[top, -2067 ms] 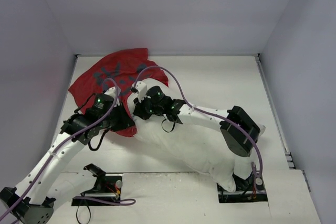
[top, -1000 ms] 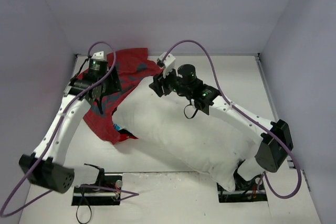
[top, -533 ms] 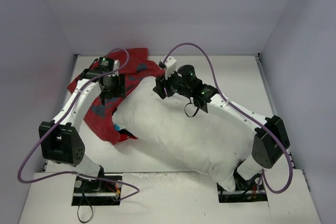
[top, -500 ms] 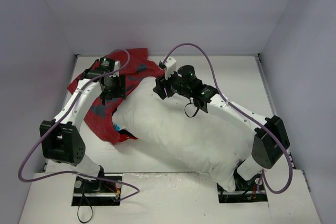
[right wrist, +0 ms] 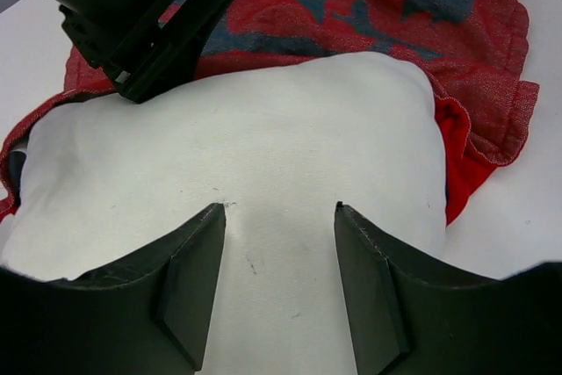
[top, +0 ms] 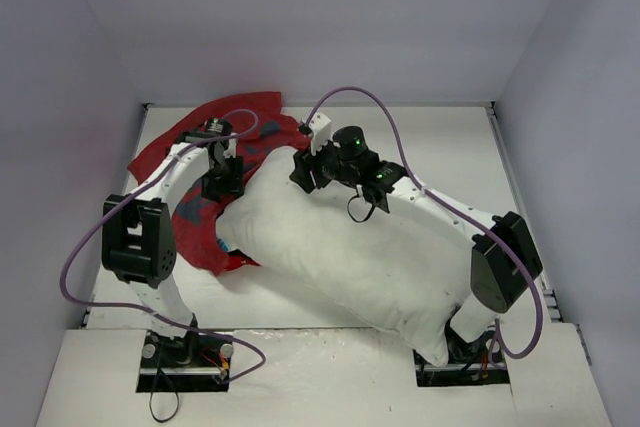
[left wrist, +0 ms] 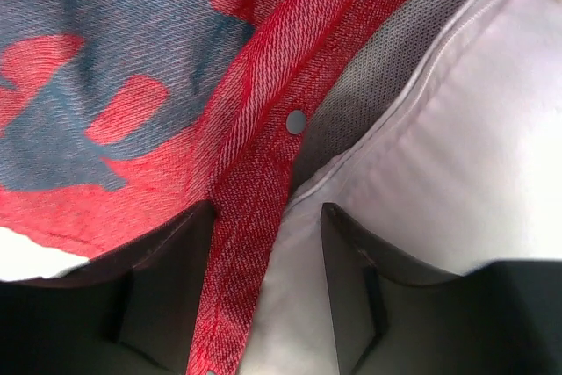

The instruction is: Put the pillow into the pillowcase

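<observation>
White pillow [top: 350, 257] lying 10 to 5 o'clock, far end at red pillowcase [top: 215, 127] mouth, left gripper [left wrist: 268, 212] parted astride its hem [left wrist: 263, 129], right gripper [right wrist: 279, 210] parted over pillow, empty, open table [top: 440, 147] at 1 o'clock

No legible text, label, brand, number or sign in any view. On the red pillowcase [top: 258, 113], only dark blue-grey printed patches, too blurred and crumpled to read as characters.
</observation>
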